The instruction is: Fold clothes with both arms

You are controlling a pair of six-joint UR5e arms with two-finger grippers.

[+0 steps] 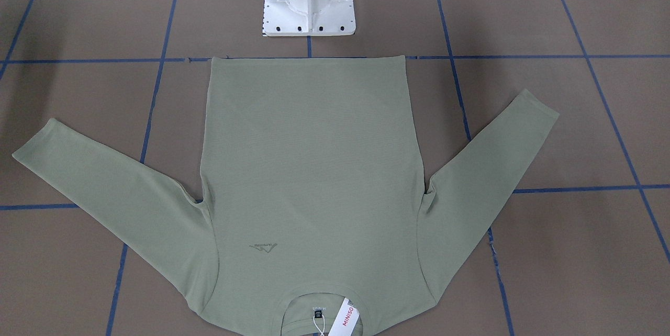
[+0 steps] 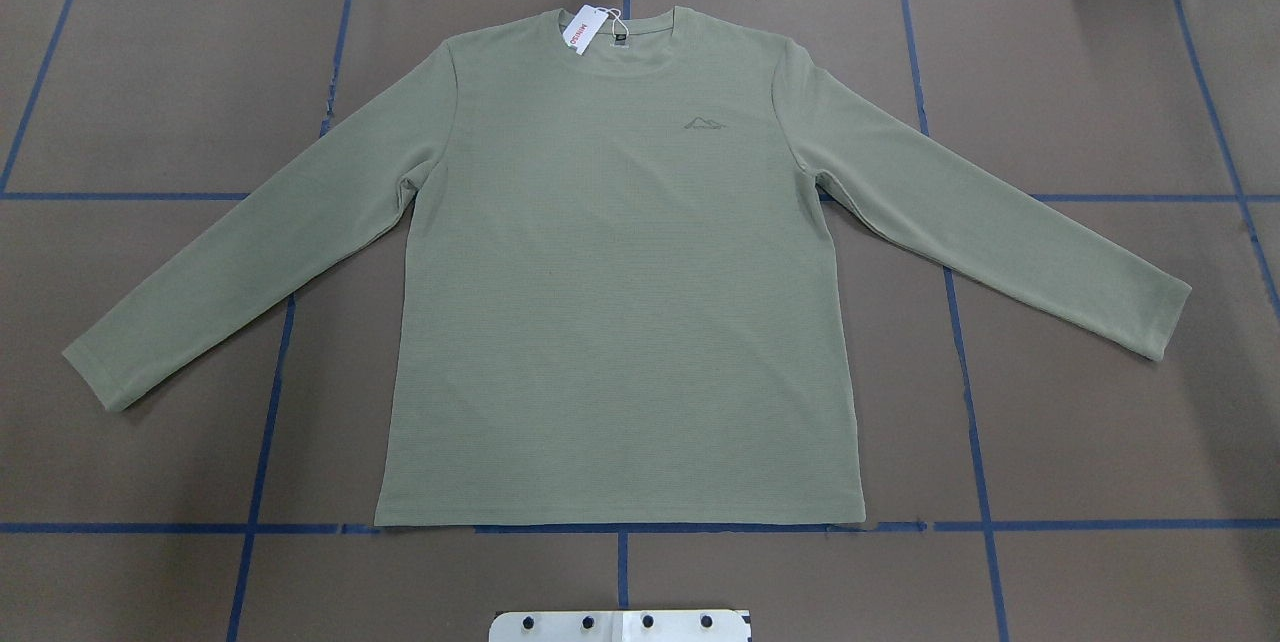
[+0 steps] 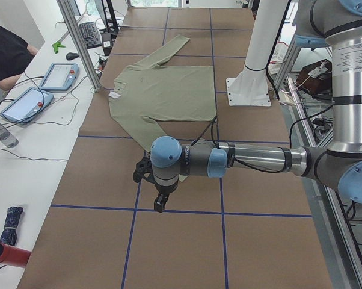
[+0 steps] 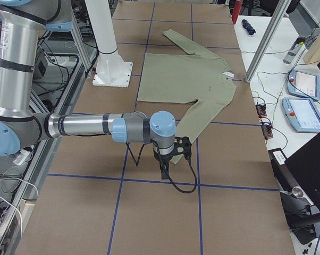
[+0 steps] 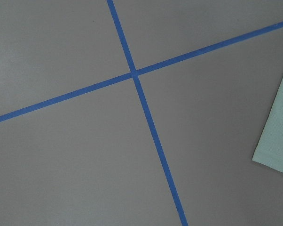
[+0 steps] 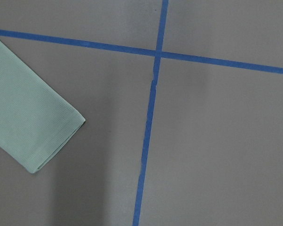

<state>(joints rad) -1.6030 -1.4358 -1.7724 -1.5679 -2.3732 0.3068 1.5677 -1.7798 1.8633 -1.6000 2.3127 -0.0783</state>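
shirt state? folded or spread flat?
Spread flat, no fold made. The shirt lies front up, chest logo showing, both sleeves angled out from the body, hang tag at the neckline.

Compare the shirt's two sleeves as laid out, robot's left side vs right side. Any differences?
The left-side sleeve angles slightly more steeply, so its cuff ends closer to the level of the hem. The right-side sleeve splays wider, and its cuff stops higher up. The hang tag sits toward the left-side sleeve, while the chest logo sits toward the right-side sleeve. Both sleeves lie flat, unfolded and spread clear of the body, in the same sage green.
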